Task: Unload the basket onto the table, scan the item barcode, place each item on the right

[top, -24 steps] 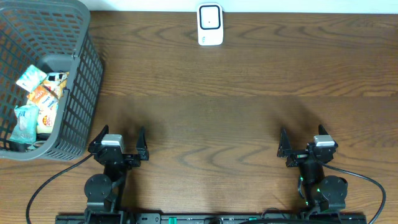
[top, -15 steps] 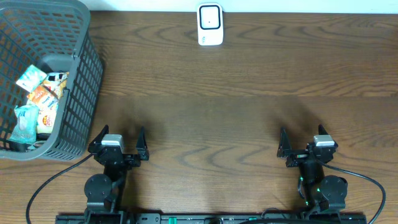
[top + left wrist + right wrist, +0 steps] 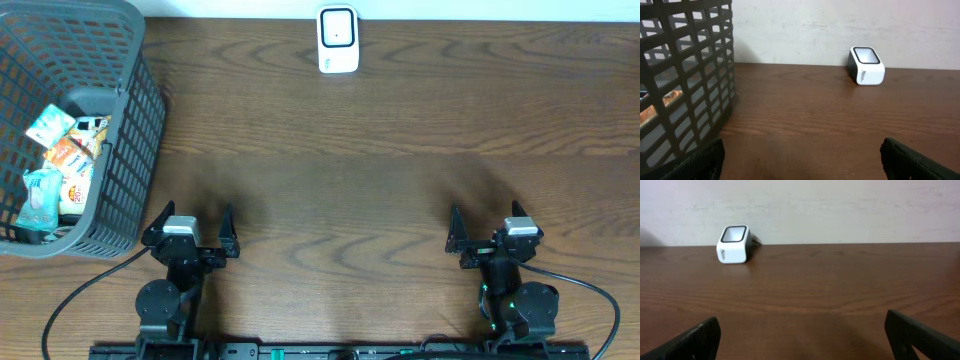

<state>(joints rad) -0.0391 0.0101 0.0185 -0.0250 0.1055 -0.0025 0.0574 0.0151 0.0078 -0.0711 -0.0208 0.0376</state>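
Both arms parked at near edge of brown wooden table [image 3: 400, 160]. Left gripper [image 3: 801, 150] jaws wide, nothing btwn; right gripper [image 3: 801, 330] same, wide & empty. Small colourful snack packets [image 3: 62, 150] lie inside dark grey plastic mesh basket [image 3: 135, 120], far left. White boxy barcode scanner [image 3: 338, 40] stands at far edge, centre, well apart from both.

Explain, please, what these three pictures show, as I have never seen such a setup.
Two robot arms sit at the near edge of a wooden table. The left gripper and right gripper, each a two-finger claw, are open and hold nothing. One picture looks straight down from above; the other two come from cameras on the wrists, looking forward past their own dark fingers. On the table stand a grey basket with snack packets inside, and a small white scanner by the far wall.
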